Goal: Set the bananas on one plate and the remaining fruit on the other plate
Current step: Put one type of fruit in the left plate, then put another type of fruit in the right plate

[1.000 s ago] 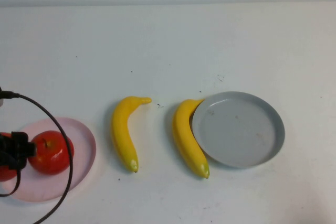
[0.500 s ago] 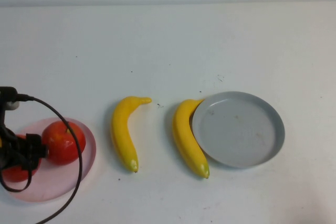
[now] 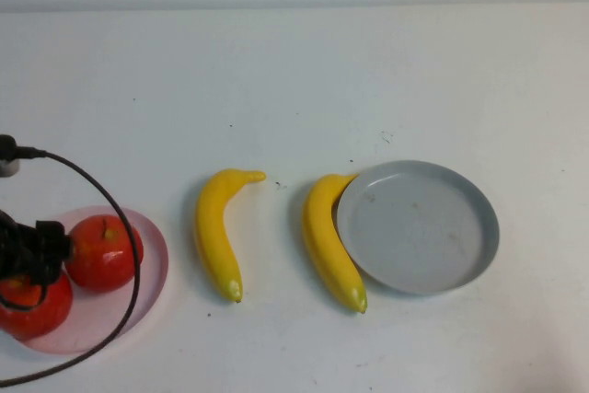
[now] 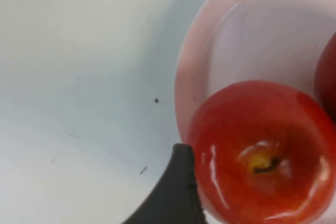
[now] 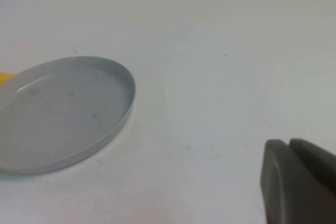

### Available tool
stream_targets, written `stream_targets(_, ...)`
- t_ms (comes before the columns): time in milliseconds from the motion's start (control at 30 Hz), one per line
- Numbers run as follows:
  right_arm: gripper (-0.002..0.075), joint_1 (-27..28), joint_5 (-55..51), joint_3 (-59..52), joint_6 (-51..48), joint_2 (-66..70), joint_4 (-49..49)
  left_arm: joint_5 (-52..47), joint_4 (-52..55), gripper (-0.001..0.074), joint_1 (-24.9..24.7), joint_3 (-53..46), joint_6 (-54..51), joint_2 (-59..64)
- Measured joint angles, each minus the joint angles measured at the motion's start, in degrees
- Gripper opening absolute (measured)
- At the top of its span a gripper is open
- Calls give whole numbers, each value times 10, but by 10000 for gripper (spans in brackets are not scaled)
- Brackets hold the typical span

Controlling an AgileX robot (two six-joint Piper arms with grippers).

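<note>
Two red apples are on the pale pink plate (image 3: 147, 255) at the near left: one (image 3: 103, 252) towards its middle, the other (image 3: 32, 307) at its near-left rim. My left gripper (image 3: 29, 257) is over that second apple (image 4: 262, 153) and open; one finger (image 4: 176, 192) shows at its side, and the pink plate (image 4: 199, 61) lies under it. Two yellow bananas lie on the table: one (image 3: 216, 232) in the middle, one (image 3: 329, 241) touching the grey plate (image 3: 419, 225). My right gripper (image 5: 289, 142) is shut and empty, low over bare table beside the grey plate (image 5: 63, 108). It is out of the high view.
A black cable (image 3: 124, 227) loops from the left arm across the pink plate and down to the near edge. The white table (image 3: 294, 89) stretches bare behind the fruit to the back wall.
The left gripper shifted only slightly over the pink plate. The apple under it shows more fully at the plate's near-left rim. The other apple was nudged right and away.
</note>
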State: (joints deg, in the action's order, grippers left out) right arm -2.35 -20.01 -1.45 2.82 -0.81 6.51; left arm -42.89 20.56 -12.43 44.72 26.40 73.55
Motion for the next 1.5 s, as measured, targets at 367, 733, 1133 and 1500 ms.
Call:
stream_targets(367, -18, 0, 0, 0, 0, 0, 1, -165, -45, 619, 1, 116, -96, -46)
stream_targets(733, -18, 0, 0, 0, 0, 0, 1, -178, -118, 302, 1, 109, -147, -272)
stream_targets(1133, -18, 0, 0, 0, 0, 0, 1, -81, -215, 2, 1, -27, -159, -490)
stream_targets(1500, -18, 0, 0, 0, 0, 0, 1, -64, -214, -2, 1, -70, -187, -529)
